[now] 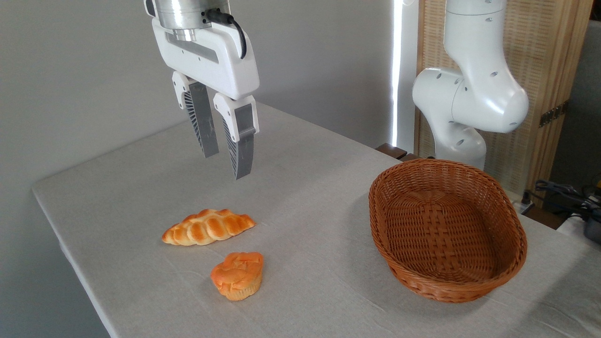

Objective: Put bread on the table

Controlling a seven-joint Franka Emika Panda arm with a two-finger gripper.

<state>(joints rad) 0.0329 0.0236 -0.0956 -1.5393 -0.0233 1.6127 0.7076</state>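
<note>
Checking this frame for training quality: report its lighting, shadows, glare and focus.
Fixed camera view: soft, even daylight; a blown-out bright strip behind the table; faint shadows under the bread and braided loaf; mild shine on the gripper mount; everything reasonably sharp.

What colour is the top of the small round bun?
Deep orange top on the bun, over a paler base; the fixed camera shows it.

A brown wicker basket [447, 230] sits at the right (nothing inside it); a golden braided loaf [208, 227] lies well left of it.
</note>
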